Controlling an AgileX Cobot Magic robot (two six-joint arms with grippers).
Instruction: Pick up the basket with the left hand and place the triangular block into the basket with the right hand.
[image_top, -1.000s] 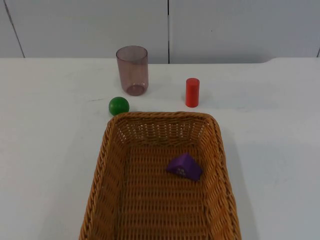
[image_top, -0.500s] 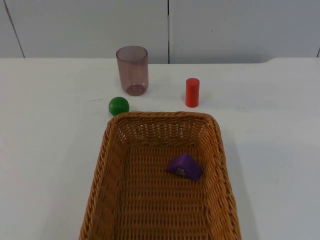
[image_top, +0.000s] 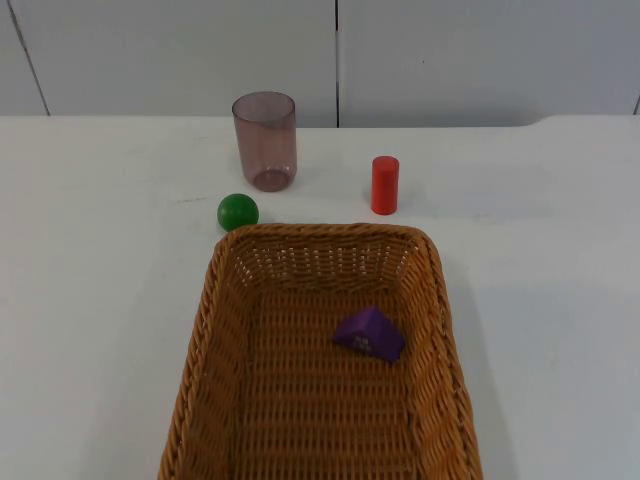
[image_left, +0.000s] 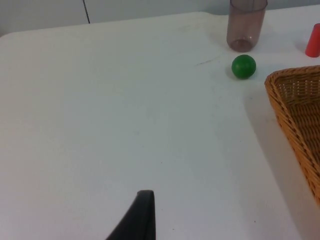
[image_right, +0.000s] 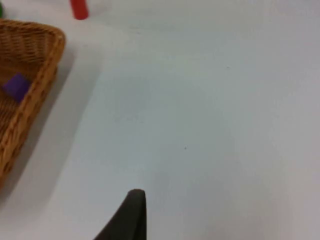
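A wicker basket (image_top: 207, 310) rests on the white table at the front middle, its near end cut off by the picture's edge. A purple triangular block (image_top: 369, 333) lies inside it, right of the centre, on the woven floor. My left gripper (image_left: 142, 217) hangs over bare table to the left of the basket (image_left: 295, 105), well apart from it. My right gripper (image_right: 131, 215) hangs over bare table to the right of the basket (image_right: 47, 50), and the purple block (image_right: 16, 86) shows inside the rim. Neither gripper touches anything.
Behind the basket stand a translucent mauve cup (image_top: 265, 140), a green ball (image_top: 238, 211) close to the basket's far left corner, and an upright red cylinder (image_top: 385, 184). The grey partition wall closes the table's far side.
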